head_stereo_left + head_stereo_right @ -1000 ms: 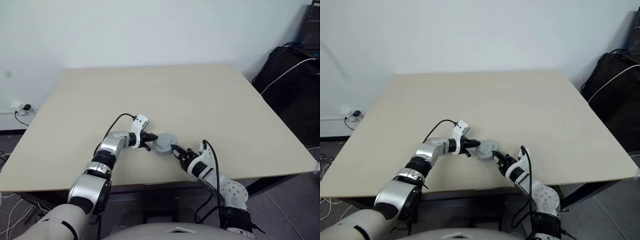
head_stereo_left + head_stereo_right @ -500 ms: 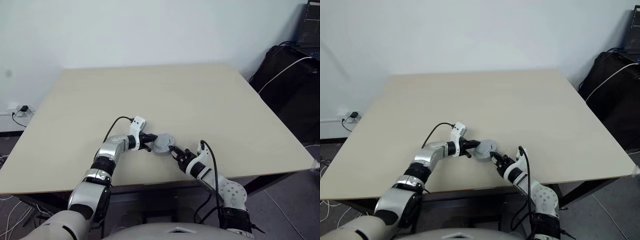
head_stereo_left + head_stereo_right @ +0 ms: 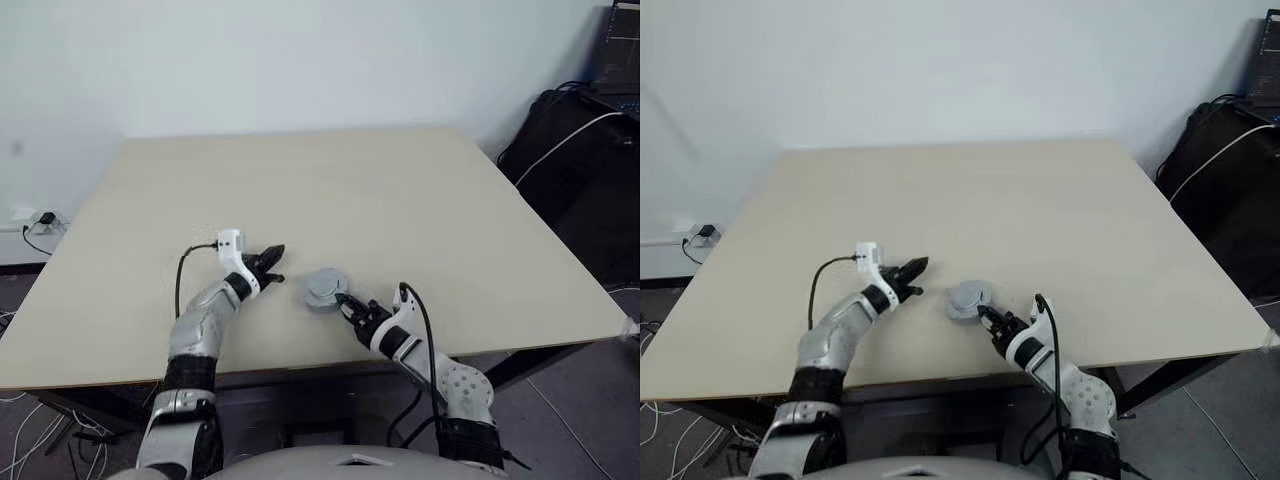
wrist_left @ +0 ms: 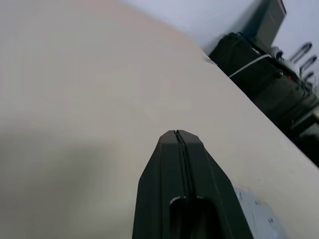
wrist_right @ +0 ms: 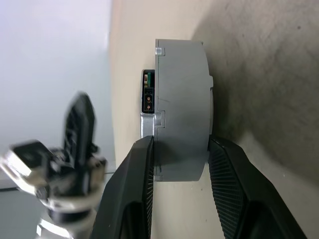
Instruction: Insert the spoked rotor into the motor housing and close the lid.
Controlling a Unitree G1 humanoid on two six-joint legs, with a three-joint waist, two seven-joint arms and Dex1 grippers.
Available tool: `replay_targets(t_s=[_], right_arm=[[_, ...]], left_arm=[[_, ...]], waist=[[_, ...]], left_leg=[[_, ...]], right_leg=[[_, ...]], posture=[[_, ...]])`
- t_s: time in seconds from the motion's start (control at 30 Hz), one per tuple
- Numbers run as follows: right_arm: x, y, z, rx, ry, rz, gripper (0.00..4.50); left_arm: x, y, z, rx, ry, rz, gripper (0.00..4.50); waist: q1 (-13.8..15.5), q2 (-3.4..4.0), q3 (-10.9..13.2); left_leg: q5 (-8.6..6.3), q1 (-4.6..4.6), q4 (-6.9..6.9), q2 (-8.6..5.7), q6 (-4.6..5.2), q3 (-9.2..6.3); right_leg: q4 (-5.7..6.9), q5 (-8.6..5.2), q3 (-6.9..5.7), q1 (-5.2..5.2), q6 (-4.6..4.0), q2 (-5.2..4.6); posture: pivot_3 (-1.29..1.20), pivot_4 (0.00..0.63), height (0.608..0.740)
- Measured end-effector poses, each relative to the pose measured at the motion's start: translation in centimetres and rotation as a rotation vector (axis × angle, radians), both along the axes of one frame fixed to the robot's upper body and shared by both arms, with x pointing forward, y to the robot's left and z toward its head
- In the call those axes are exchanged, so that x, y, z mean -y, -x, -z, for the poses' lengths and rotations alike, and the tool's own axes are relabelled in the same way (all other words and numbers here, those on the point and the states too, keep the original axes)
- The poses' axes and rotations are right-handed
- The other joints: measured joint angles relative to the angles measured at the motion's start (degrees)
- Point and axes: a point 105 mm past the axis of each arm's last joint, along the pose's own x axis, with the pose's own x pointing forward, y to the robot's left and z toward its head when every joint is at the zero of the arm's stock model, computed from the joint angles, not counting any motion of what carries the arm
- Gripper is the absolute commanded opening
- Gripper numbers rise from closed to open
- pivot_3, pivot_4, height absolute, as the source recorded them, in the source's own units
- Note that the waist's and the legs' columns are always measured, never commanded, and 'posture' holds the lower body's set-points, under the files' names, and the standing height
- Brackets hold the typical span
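Nearest us, our right gripper (image 3: 343,303) has its jaws clamped on the sides of the motor (image 3: 325,288), lid (image 5: 209,94) already on, as far as we can tell. It sits close to the table's (image 3: 400,210) near edge. We judge the closing step about done; next is prob. a check, then release. Left gripper (image 3: 272,257), jaws shut and empty, hangs apart to the left. Beyond, lots of bare table; far edge well off.
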Motion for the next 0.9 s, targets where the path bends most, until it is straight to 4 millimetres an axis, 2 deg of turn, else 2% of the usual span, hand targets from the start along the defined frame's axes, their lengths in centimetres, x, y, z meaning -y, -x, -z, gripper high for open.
replay_targets(t_s=[0.17, 0.3, 0.4, 0.5, 0.7, 0.87, 0.9], right_arm=[[0.0, 0.5, -0.2, 0.016, -0.059, 0.008, 1.28], [0.1, 0.2, -1.5, 0.083, -0.150, 0.027, 1.28], [0.1, 0.1, -2.1, 0.117, -0.190, 0.033, 1.28], [0.2, -0.1, -2.4, 0.134, -0.212, 0.042, 1.28], [0.0, -0.1, -2.7, 0.141, -0.225, 0.032, 1.28], [-0.3, -0.1, -2.8, 0.142, -0.228, 0.015, 1.28], [-0.4, 0.0, -2.8, 0.142, -0.229, 0.009, 1.28]], left_arm=[[-0.1, 3.0, 0.5, -0.074, 0.170, -0.035, 0.00], [-0.1, 5.1, 0.8, -0.126, 0.321, -0.092, 0.00], [-0.6, 6.3, 0.9, -0.152, 0.371, -0.117, 0.00], [-0.6, 7.4, 0.7, -0.172, 0.436, -0.116, 0.59], [-0.9, 8.4, -0.2, -0.198, 0.638, -0.135, 2.62], [-0.7, 8.6, -0.6, -0.208, 0.721, -0.139, 4.28], [-0.5, 8.6, -0.6, -0.214, 0.724, -0.133, 4.47]], waist=[[0.0, 0.04, 0.1], [0.0, 0.03, 0.2], [0.0, 0.07, 0.3], [0.0, 0.14, 0.3], [0.0, 0.16, 0.4], [0.1, 0.16, 0.4], [0.1, 0.16, 0.4]], left_leg=[[0.00, -0.06, 0.07, 0.01, 0.00, 0.00], [-0.01, -0.05, 0.18, 0.05, 0.01, -0.01], [-0.01, -0.05, 0.22, 0.08, 0.00, -0.01], [-0.02, -0.04, 0.24, 0.07, 0.00, -0.01], [-0.02, -0.17, 0.24, 0.08, -0.01, 0.00], [-0.02, -0.20, 0.24, 0.07, 0.00, 0.02], [-0.02, -0.20, 0.24, 0.07, 0.00, 0.02]], right_leg=[[-0.01, -0.03, -0.01, -0.02, -0.01, 0.00], [-0.04, -0.20, -0.06, 0.07, 0.25, 0.01], [-0.03, -0.21, -0.08, 0.08, 0.25, 0.01], [-0.05, -0.22, -0.09, 0.01, 0.26, 0.01], [-0.03, -0.22, -0.08, -0.31, 0.27, 0.00], [-0.06, -0.22, -0.07, -0.34, 0.25, 0.00], [-0.06, -0.22, -0.07, -0.34, 0.24, 0.00]], posture=[[0.00, 0.000, 0.740], [0.00, 0.000, 0.740], [0.00, 0.000, 0.740], [0.00, 0.000, 0.740], [0.00, 0.000, 0.740], [0.00, 0.000, 0.740], [0.00, 0.000, 0.740]])
